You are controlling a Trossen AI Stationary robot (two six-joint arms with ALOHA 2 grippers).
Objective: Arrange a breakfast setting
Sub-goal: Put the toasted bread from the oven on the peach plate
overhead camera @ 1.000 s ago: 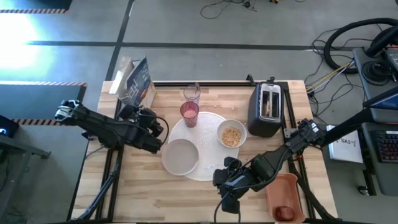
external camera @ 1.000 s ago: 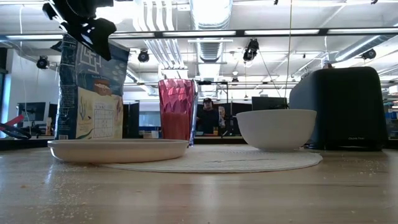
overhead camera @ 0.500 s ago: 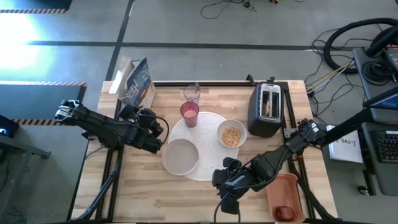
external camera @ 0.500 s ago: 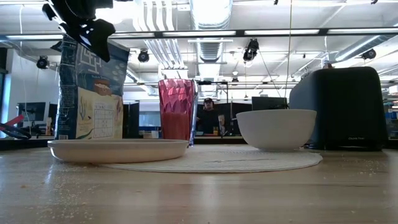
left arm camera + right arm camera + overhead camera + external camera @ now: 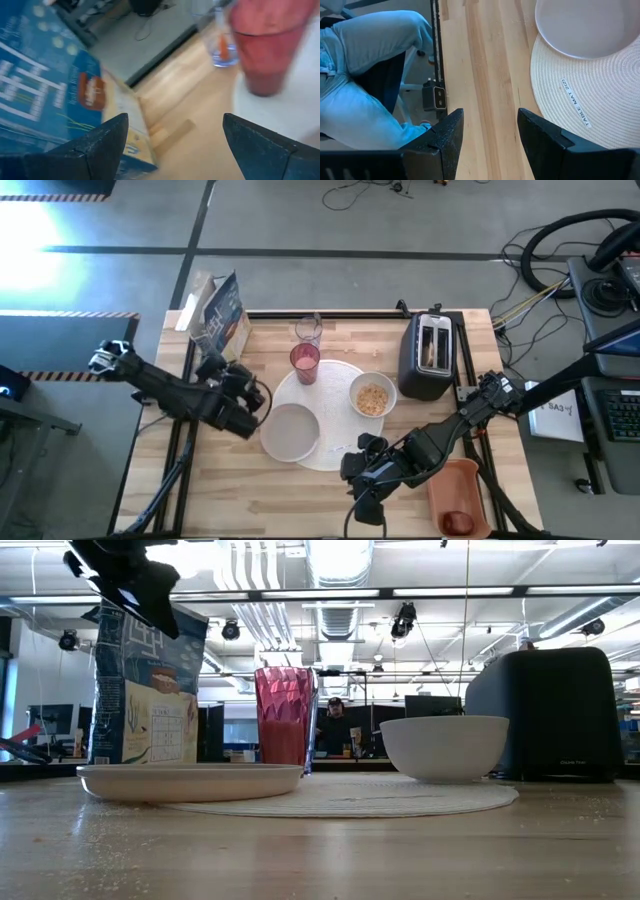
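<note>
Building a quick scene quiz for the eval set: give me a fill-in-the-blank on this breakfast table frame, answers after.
1. The small white bowl holds ____.
2. The pink tumbler stands between the clear glass and the smaller ____.
3. The black toaster has ____ slots.
4. The left gripper hangs near the blue ____ box.

Missing words: cereal; plate; two; cereal

The bench [image 5: 230, 490] is pale blond wood with fine grain lines. A white woven round mat [image 5: 335, 448] carries a pale plate [image 5: 290, 432], a white bowl [image 5: 373, 396] of tan cereal, and a ribbed pink tumbler [image 5: 305, 363]. The cereal box [image 5: 148, 690] is blue with white maze lines. The toaster [image 5: 427, 356] is black, the tray [image 5: 458, 492] orange-red.
</note>
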